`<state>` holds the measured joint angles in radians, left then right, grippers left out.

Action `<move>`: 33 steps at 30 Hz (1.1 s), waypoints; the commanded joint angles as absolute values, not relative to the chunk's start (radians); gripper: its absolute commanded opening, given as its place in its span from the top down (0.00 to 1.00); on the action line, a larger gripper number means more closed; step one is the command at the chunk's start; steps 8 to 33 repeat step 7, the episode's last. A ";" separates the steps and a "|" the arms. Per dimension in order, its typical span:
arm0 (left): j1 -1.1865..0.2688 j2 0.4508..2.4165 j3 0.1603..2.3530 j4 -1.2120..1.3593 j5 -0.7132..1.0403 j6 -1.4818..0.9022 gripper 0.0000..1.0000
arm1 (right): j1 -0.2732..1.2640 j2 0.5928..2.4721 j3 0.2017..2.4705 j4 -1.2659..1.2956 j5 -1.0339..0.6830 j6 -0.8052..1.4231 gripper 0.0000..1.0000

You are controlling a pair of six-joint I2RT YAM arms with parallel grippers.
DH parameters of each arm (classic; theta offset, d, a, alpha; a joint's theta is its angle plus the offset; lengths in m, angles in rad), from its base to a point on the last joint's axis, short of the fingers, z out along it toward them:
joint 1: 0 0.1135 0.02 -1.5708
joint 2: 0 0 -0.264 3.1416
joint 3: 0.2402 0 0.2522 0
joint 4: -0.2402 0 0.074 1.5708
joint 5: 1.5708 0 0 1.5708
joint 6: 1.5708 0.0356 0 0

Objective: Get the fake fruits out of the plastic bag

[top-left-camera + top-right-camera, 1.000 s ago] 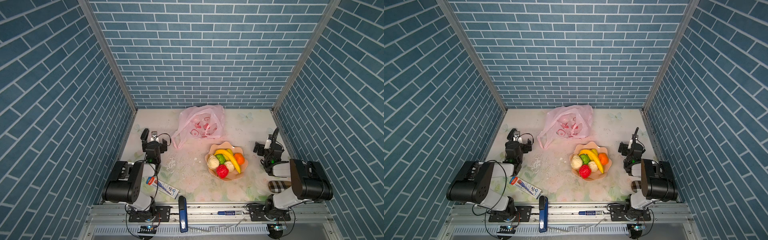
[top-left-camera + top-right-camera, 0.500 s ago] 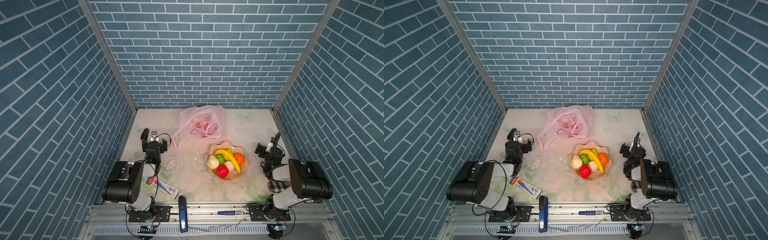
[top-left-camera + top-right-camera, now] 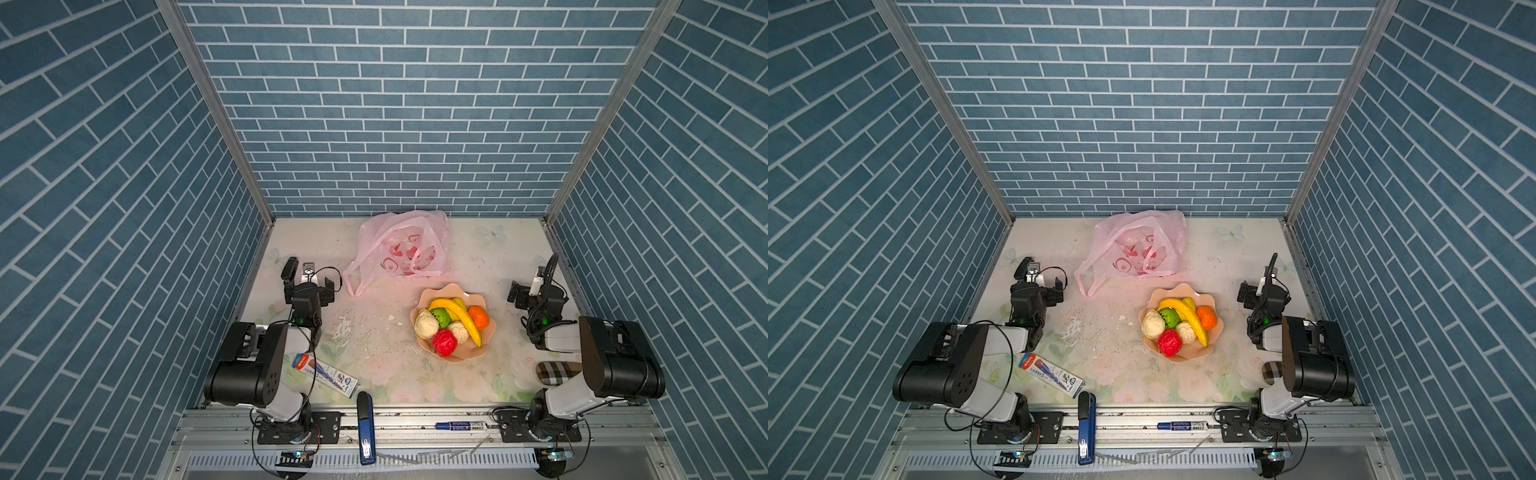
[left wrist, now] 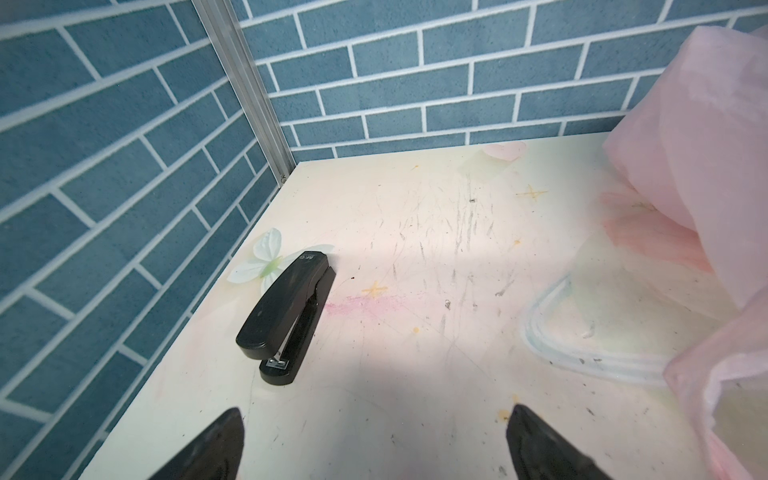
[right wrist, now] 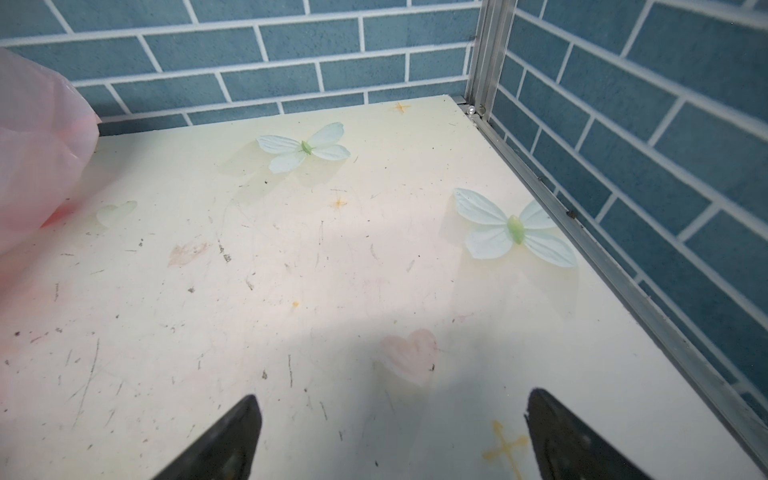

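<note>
Walled in on three sides by blue brick (image 3: 395, 124), floored by a cream floral table (image 3: 374, 361), scuffed and speckled. Left gripper (image 4: 374, 409) close over that table, fingers spread wide, clasping nothing. Just ahead of it and outward, toward the side wall, a black stapler (image 4: 286, 316) lying flat. Ahead and inward, toward the middle, the plastic bag (image 3: 399, 249): pink, crinkled, slumped by the back wall, red prints showing through the film, one handle loop trailing near the left gripper's inner fingertip, apart from it. Right gripper (image 5: 392, 395) likewise spread wide, holding nothing, by the right wall, well apart from the bag.

Between the two grippers, nearer the right one and slightly back toward the arm bases, a peach scalloped plate (image 3: 452, 289) heaped with the fake fruits (image 3: 459, 332): yellow banana (image 3: 461, 316) across the top, green ball (image 3: 440, 318), orange (image 3: 478, 316), red one (image 3: 444, 341), cream ones (image 3: 426, 324), a yellow round one (image 3: 459, 302) tucked behind the banana. Out of the bag, touched by neither gripper.

Behind the left gripper, beside its arm, a toothpaste box (image 3: 324, 370); farther back, on the front rail, a blue stapler (image 3: 365, 419) and a marker (image 3: 459, 425).
</note>
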<state>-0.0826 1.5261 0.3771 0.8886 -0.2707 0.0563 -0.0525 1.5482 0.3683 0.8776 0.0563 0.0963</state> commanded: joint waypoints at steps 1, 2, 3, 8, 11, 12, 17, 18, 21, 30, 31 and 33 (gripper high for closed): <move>-0.077 1.529 0.369 0.899 -0.270 0.048 0.01 | -0.049 1.544 0.396 0.861 0.048 0.064 0.01; -0.077 1.529 0.369 0.899 -0.270 0.048 0.01 | -0.049 1.544 0.397 0.860 0.047 0.065 0.01; -0.077 1.529 0.369 0.899 -0.270 0.048 0.01 | -0.049 1.544 0.396 0.859 0.048 0.065 0.01; -0.077 1.529 0.369 0.899 -0.270 0.048 0.01 | -0.049 1.540 0.390 0.867 0.046 0.064 0.01; -0.077 1.529 0.369 0.899 -0.270 0.048 0.01 | -0.049 1.540 0.390 0.867 0.046 0.064 0.01; -0.077 1.529 0.369 0.899 -0.270 0.048 0.01 | -0.049 1.540 0.390 0.867 0.046 0.064 0.01; -0.077 1.529 0.369 0.899 -0.270 0.048 0.01 | -0.049 1.540 0.390 0.867 0.046 0.064 0.01; -0.077 1.529 0.369 0.899 -0.270 0.048 0.01 | -0.049 1.540 0.390 0.867 0.046 0.064 0.01; -0.077 1.529 0.369 0.899 -0.270 0.048 0.01 | -0.049 1.540 0.390 0.867 0.046 0.064 0.01; -0.077 1.529 0.369 0.899 -0.270 0.048 0.01 | -0.049 1.540 0.390 0.867 0.046 0.064 0.01; -0.077 1.529 0.369 0.899 -0.270 0.048 0.01 | -0.049 1.540 0.390 0.867 0.046 0.064 0.01; -0.077 1.529 0.369 0.899 -0.270 0.048 0.01 | -0.049 1.540 0.390 0.867 0.046 0.064 0.01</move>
